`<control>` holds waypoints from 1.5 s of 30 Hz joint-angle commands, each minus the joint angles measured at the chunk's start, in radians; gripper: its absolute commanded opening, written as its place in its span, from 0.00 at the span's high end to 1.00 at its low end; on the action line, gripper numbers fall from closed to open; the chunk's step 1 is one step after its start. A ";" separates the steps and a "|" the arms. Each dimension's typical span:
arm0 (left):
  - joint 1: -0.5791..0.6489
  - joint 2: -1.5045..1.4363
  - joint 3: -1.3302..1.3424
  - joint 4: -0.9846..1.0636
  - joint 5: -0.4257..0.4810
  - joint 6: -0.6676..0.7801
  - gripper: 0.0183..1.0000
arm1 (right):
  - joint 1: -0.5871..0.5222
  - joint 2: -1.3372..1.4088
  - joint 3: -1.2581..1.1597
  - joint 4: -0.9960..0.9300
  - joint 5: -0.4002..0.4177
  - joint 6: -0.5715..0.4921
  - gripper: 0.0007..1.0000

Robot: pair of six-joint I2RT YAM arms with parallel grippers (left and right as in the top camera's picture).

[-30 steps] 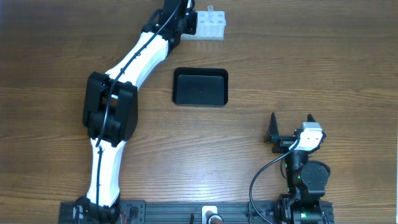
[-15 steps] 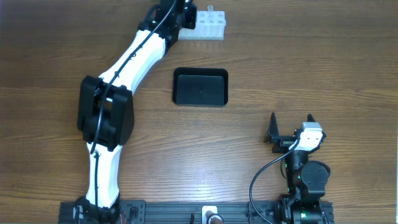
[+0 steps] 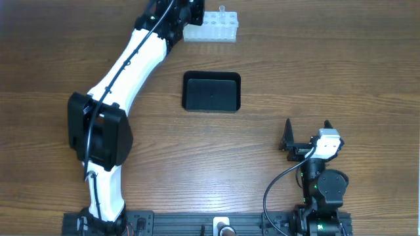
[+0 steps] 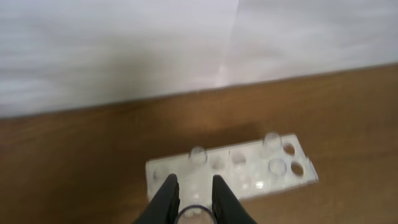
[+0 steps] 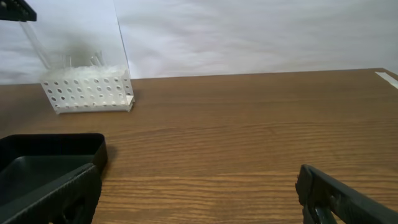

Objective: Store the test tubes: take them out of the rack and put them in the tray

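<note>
The right gripper sat low near its arm's base, its 2 fingers spread wide with nothing between them. Beyond it, at mid-table, lay the black tray. Farther back, near the wall, the white rack stood on the wooden table, with clear tubes upright in its holes. Over the rack's end nearest the left arm, the left gripper was closed on 1 test tube — slanted as it hung, though whether its tip was clear of the rack could not be told.
</note>
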 commanded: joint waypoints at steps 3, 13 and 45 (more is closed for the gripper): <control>-0.014 -0.153 0.022 -0.124 0.003 -0.021 0.97 | -0.006 -0.009 -0.005 -0.003 -0.008 0.000 0.01; -0.022 -0.237 0.022 -0.517 0.113 -0.166 0.98 | -0.006 -0.009 -0.005 -0.003 -0.008 0.000 0.01; -0.063 0.076 0.022 -0.723 0.228 -0.215 0.98 | -0.006 -0.009 -0.005 -0.003 -0.008 0.000 0.01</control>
